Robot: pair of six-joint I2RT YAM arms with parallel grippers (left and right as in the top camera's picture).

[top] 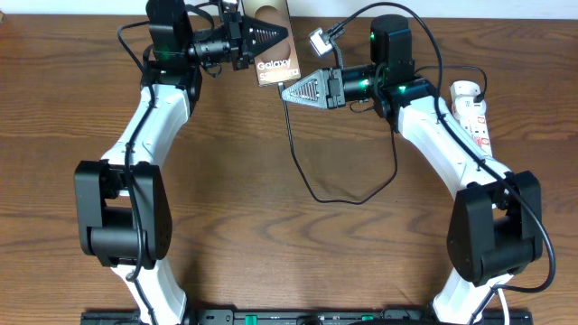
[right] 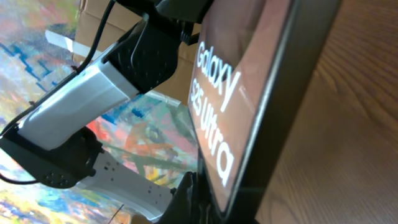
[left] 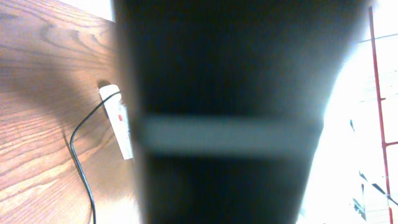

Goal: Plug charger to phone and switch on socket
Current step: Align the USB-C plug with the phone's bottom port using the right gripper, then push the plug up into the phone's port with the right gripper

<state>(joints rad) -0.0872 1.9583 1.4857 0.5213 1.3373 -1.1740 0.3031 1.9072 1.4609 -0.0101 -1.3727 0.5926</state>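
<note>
Left claw (top: 275, 38) is clamped on the phone (top: 275, 65), which is held up near the far edge of the desk (top: 271, 262), Galaxy lettering facing up. From the left wrist cam the desk and the socket can still be seen at the left, just the middle of the view is filled by the dark slab (left: 236, 93).

Right claw (top: 293, 89) is shut too, fingers pressed together and pointed at the phone's lower edge, basically touching it. The charger (top: 339, 201) is pinched at its end there; the connector tip itself can't be made out tbh. From that claw the cable is dropped down across the desk in a loose loop and curved back up under the right arm.

The socket (top: 471, 106) is parked at the far right, well apart from the phone, partly hidden behind the right arm. A black cable is seen running up to its rounded end (left: 118, 121).
</note>
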